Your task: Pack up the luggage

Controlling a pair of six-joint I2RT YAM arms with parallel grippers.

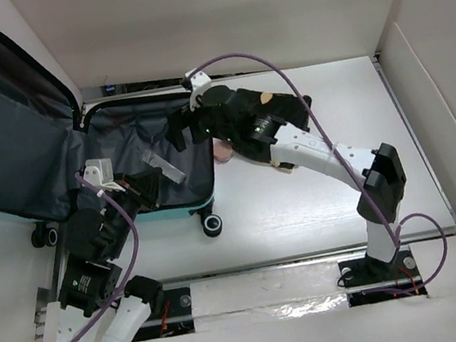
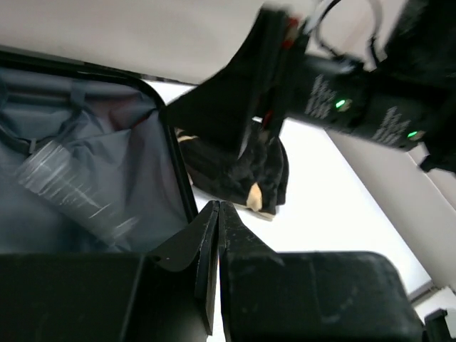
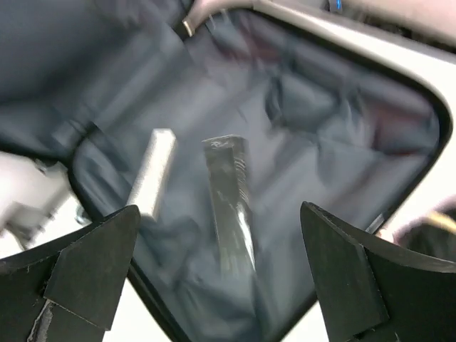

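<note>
The luggage lies open at the left of the table, its pink-and-teal lid standing up and the grey lining showing. A clear plastic packet lies on the lining. My right gripper hangs open over the luggage's right side, above the packet, with nothing between its fingers. My left gripper is shut and empty, high over the luggage's near right rim.
A black cloth with tan spots lies on the white table just right of the luggage, under my right arm. Black wheels stick out at the near edge. Cardboard walls enclose the table.
</note>
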